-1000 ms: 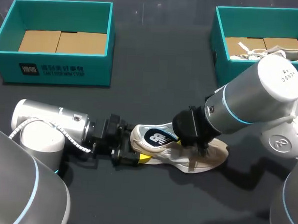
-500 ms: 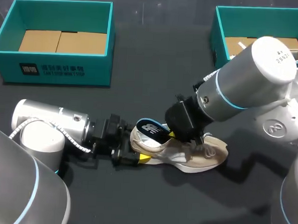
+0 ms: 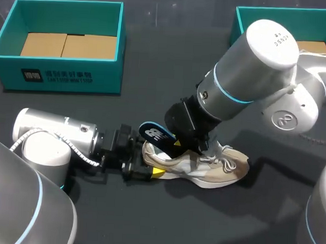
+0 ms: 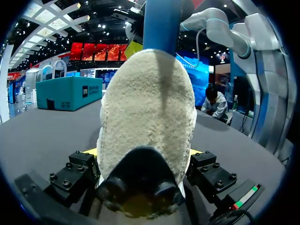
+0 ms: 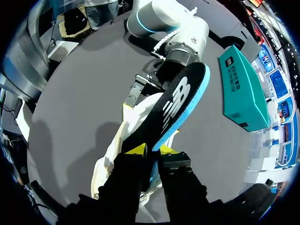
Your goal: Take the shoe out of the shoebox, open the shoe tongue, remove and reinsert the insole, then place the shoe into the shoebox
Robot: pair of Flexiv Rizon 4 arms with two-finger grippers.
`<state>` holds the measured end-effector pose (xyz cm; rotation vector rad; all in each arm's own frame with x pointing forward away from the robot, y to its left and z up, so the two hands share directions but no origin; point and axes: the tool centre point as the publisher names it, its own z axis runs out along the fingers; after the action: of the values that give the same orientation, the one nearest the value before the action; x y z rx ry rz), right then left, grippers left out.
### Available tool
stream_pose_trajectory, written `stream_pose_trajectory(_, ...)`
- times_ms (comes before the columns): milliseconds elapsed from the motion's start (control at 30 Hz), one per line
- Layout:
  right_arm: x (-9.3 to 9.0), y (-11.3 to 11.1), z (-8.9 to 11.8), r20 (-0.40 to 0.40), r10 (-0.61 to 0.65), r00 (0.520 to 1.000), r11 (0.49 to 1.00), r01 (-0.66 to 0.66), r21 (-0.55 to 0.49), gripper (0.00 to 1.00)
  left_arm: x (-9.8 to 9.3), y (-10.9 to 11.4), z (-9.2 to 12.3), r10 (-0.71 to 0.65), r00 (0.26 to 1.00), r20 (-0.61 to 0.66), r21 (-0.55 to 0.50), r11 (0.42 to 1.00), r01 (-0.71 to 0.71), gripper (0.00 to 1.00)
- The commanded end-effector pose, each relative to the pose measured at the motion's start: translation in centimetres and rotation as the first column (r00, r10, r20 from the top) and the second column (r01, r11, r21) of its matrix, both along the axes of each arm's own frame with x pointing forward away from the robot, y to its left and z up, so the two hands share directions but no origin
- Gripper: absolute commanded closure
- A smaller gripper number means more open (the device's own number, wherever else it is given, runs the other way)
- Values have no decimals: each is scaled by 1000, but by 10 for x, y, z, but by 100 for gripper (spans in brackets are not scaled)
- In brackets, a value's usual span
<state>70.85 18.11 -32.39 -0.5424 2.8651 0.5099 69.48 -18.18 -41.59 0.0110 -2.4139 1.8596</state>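
Unboxed, the shoe (image 3: 215, 167) sits heel-clamped in the left gripper (image 4: 140, 152). The right gripper (image 5: 151, 150) pinches the insole (image 5: 176, 103), still partly inside the shoe. Reinsertion and boxing remain.

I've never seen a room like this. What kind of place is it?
Probably a robot demo table in an exhibition hall: the left gripper holds a shoe on a dark table, the right gripper holds its insole, and a left shoebox and right shoebox stand behind.
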Motion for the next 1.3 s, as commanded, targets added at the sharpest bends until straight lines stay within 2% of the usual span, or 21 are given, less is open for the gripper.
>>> stream_pose_trajectory(33, -6, 8, 1, -9, -108, 994, 990, 107, -93, 51, 0, -2, -4, 1, 1000, 1, 2, 1000, -1, 100)
stream_pose_trajectory(133, -9, 8, 2, -15, -176, 984, 978, 173, -117, 35, 0, -2, -4, 1, 1000, 1, 2, 1000, -1, 100)
stream_pose_trajectory(367, -11, 6, 5, -43, -294, 955, 951, 287, -117, 14, 0, -2, -4, 1, 1000, 1, 2, 1000, -1, 100)
stream_pose_trajectory(500, -11, 6, 7, -65, -333, 941, 940, 326, -103, 9, 0, -2, -4, 1, 1000, 1, 2, 1000, -1, 100)
stream_pose_trajectory(600, -12, 8, 11, -71, -348, 935, 936, 343, -81, 11, 0, -2, -4, 1, 1000, 1, 2, 1000, -1, 100)
stream_pose_trajectory(667, -12, 8, 13, -72, -351, 933, 935, 346, -76, 0, 0, -2, -4, 1, 1000, 1, 2, 1000, -1, 100)
stream_pose_trajectory(1100, -13, 9, 16, -66, -341, 938, 938, 334, -98, 0, 0, -2, -4, 1, 1000, 1, 2, 1000, -1, 100)
stream_pose_trajectory(1200, -17, 10, 19, -95, -338, 936, 937, 344, 54, 0, 0, -2, -4, 1, 1000, 1, 2, 1000, -1, 100)
stream_pose_trajectory(1300, -18, 7, 21, -205, -392, 897, 889, 427, 167, 0, 0, -2, -4, 1, 1000, 1, 2, 1000, -1, 100)
